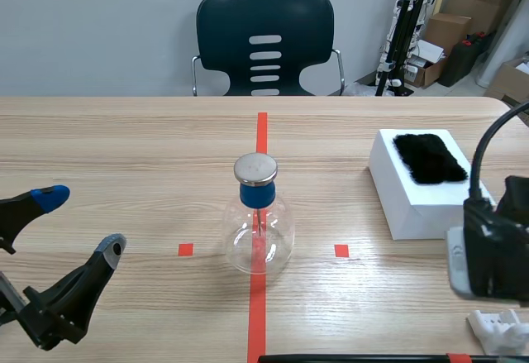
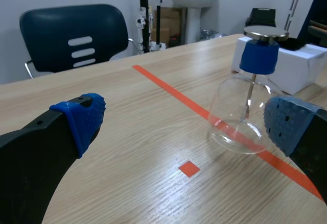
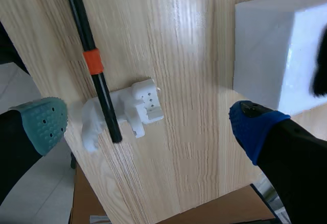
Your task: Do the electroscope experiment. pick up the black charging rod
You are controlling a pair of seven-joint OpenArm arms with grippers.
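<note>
Beneath the wide-open right hand (image 3: 148, 124), black charging rod (image 3: 82, 22) on white cradle (image 3: 145, 104), clearest from wrist.

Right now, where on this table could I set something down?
Bare wood: between the glass flask and the white box; between the flask and the left fingers; the far strip toward the chair. Crowded: the near right corner, with the black rod, its white holder and the right fingers over them.

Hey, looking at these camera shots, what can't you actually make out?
- Black rod: its far end runs off the right wrist view's edge; the scene view shows only a sliver.
- Flask: the thin rod inside is too small to make out in detail in the scene and left wrist views.
- Black fur cloth: cut off by the right wrist view's edge.
</note>
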